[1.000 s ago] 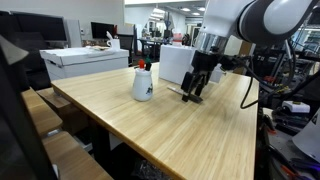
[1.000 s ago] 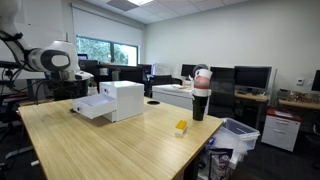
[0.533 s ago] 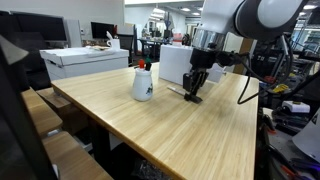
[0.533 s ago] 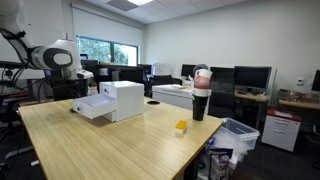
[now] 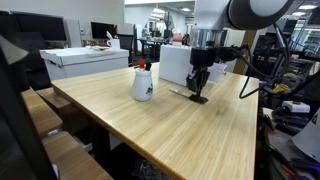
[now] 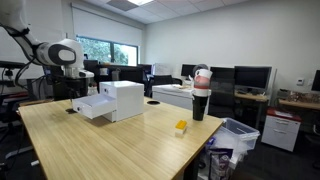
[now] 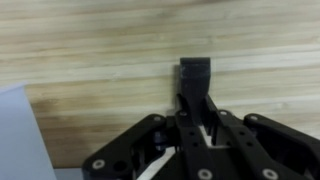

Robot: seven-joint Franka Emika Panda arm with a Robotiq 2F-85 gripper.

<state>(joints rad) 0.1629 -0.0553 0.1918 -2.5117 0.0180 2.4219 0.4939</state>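
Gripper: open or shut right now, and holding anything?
Gripper: nearly shut, fingers closed on a dark object in the wrist view.

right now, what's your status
Gripper nearly shut, tips low at the wooden table. Held thing: a dark object. White red-topped container nearby, apart; white box close by.
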